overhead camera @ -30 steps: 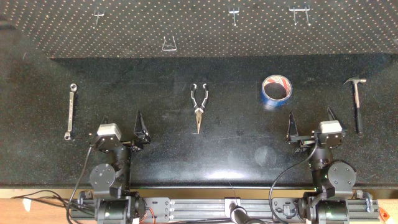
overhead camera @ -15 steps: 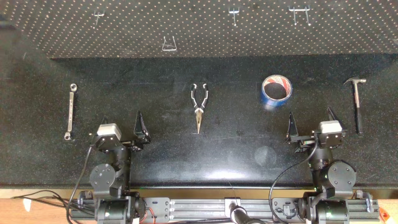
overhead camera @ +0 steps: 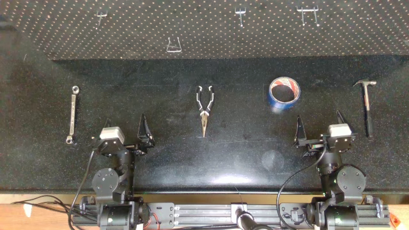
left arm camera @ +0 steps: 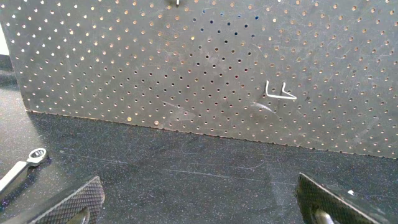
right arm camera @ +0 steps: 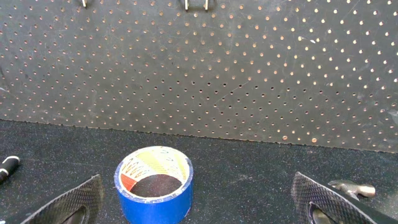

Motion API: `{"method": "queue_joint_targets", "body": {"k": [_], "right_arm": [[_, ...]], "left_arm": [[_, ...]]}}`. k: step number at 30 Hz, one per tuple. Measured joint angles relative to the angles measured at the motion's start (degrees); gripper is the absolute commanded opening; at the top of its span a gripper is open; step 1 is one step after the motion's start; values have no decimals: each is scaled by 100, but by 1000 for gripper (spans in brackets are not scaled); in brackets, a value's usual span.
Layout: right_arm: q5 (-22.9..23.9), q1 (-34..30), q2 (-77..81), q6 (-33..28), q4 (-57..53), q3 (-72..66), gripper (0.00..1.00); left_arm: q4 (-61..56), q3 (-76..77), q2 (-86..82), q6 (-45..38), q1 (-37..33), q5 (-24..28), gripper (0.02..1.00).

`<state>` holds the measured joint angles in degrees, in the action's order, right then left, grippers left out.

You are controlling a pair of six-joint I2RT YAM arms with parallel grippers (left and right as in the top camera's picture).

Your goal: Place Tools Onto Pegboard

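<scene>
Four tools lie in a row on the black table: a wrench (overhead camera: 72, 114) at the left, pliers (overhead camera: 204, 107) in the middle, a roll of blue tape (overhead camera: 284, 93) and a hammer (overhead camera: 366, 106) at the right. The pegboard (overhead camera: 204, 29) stands behind them with wire hooks (overhead camera: 173, 46). My left gripper (overhead camera: 125, 128) rests open near its base, right of the wrench (left arm camera: 22, 168). My right gripper (overhead camera: 317, 126) is open too, just in front of the tape (right arm camera: 154, 185), with the hammer head (right arm camera: 352, 187) to one side.
More hooks hang high on the pegboard (overhead camera: 240, 13) (overhead camera: 307, 13) (overhead camera: 101, 15). A wire hook (left arm camera: 280, 93) shows on the board in the left wrist view. The table's front edge runs just ahead of the arm bases.
</scene>
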<state>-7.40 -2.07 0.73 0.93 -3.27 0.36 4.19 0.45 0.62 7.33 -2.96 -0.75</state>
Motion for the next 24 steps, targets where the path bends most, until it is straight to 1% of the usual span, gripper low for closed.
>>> {"method": "queue_joint_targets", "body": {"k": [6,11,15,19,21,22,24], "right_arm": [[0,0,0,0,0,0,980],[0,0,0,0,0,0,980],[0,0,0,0,0,0,980],[0,0,-2,0,2,0,980],[-4,0,-4,0,2,2,980],[-4,0,-7,0,0,2,980],[-4,0,-11,0,0,2,980]], "left_arm": [[0,0,0,0,0,31,996],[-20,0,0,0,0,234,996],[-31,17,111,0,-72,295,996],[44,601,1390,-446,-319,317,993],[289,1322,2415,-824,-529,321,993],[525,1574,2693,-903,-605,317,996],[1423,2367,3447,-1036,-922,319,993]]}}
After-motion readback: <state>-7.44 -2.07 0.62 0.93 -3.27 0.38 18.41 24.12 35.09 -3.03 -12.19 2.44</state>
